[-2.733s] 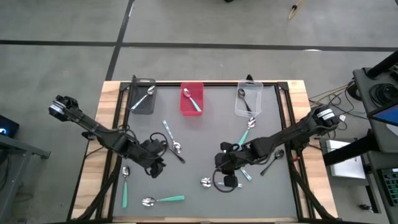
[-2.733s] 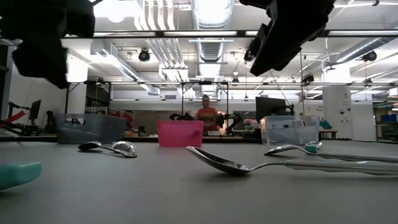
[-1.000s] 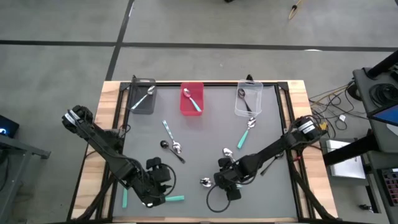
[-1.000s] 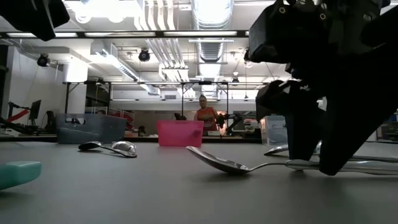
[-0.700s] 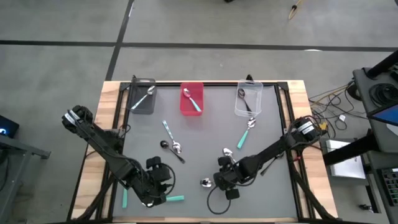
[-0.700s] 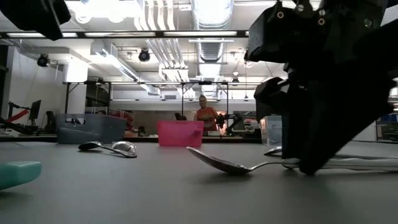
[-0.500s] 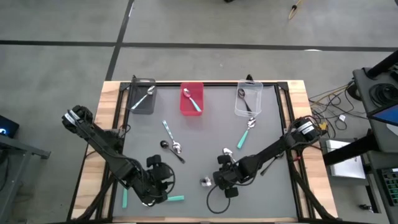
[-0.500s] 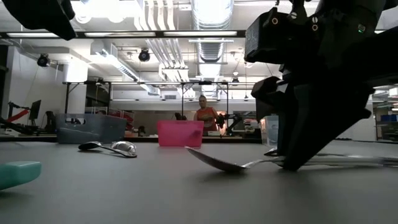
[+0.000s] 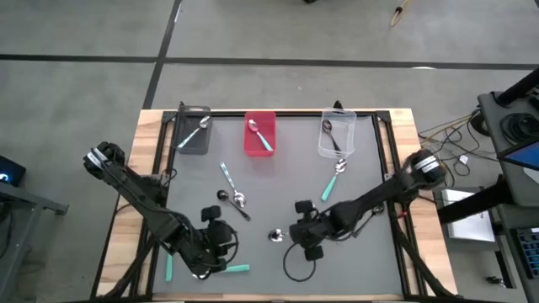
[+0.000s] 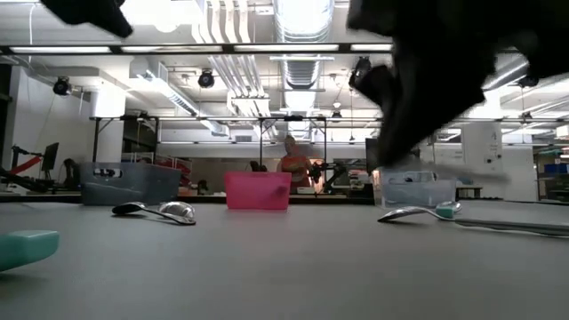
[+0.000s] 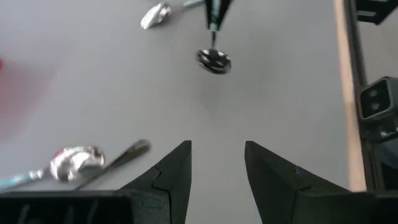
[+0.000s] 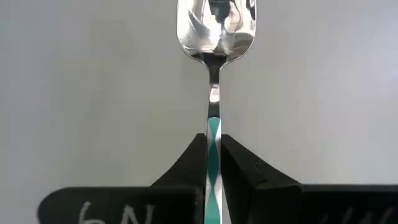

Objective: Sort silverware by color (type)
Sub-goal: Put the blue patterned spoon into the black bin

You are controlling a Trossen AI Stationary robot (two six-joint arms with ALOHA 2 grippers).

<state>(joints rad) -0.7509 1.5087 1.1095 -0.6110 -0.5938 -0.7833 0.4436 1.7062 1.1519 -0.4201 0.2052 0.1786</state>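
Step in hand: the right end effector [image 12: 213, 163] is carrying one patterned spoon [image 12: 214, 37] off the tabletop [image 9: 269, 194]; judging by the task, it belongs with its own kind in one of the three bins at the far edge.
Doing it well: keep the handle pinched square between the fingers [image 12: 186, 163] so the spoon cannot swing, lift clear of the loose spoons near the middle, and release low inside the bin.
Right end effector: clenched on the spoon's teal-and-white patterned handle, the bowl sticking out ahead and clear of the grey surface; it sits toward the near edge, right of centre [image 9: 296, 231].
Left end effector: fingers spread and holding nothing [image 11: 216, 168], hovering near the near-left corner over a teal-handled spoon [image 9: 238, 268].
Rest of the silverware: a black spoon [image 9: 226, 197] and others lie around the middle; each bin already holds one.
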